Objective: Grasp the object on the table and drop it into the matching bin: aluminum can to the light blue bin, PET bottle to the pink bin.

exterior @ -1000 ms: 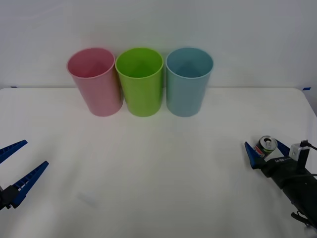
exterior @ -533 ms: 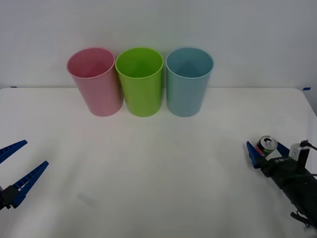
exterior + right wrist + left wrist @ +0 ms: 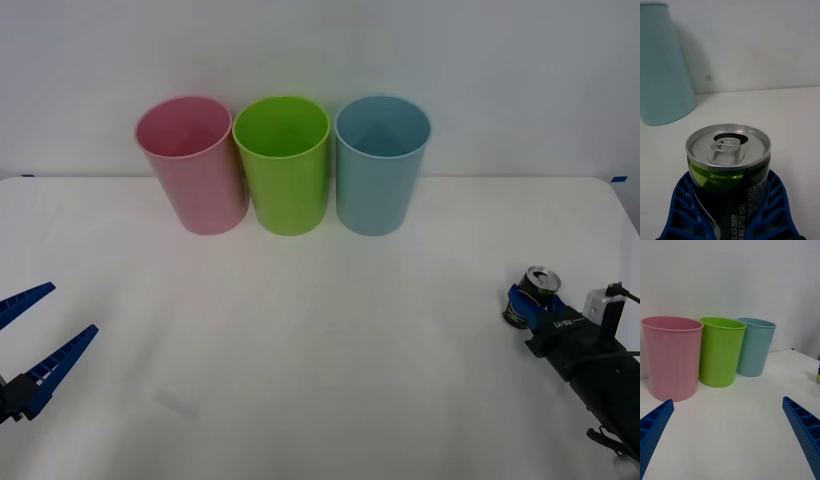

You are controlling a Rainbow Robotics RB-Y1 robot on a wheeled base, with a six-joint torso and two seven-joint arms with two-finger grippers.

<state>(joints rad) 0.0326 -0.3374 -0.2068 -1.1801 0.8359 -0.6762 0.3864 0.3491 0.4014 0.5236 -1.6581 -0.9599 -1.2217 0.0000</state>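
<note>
At about four o'clock on the table (image 3: 320,330), near its right edge, the can (image 3: 535,293) stands upright with its silver top showing. The right gripper (image 3: 528,303) has its blue fingers (image 3: 681,210) pressed against both sides of the can's dark body, so the clasp looks made (the wrist view shows the ribbed pads hugging the label with no gap). The can seems to rest on the table, not lifted.

At twelve o'clock, along the far edge, three bins stand in a row, nearly touching: pink bin (image 3: 192,165) at eleven, green bin (image 3: 284,164) at the middle, blue bin (image 3: 378,164) toward one. The left gripper (image 3: 30,345) waits at eight o'clock, spread wide and holding nothing.

I judge the grasp step to be finishing. The next move calls for raising the can well above the rim height of the bins, carrying it from four o'clock toward one, and centring it over the blue bin's mouth before letting go; the green bin sits just beside, so aim matters.
</note>
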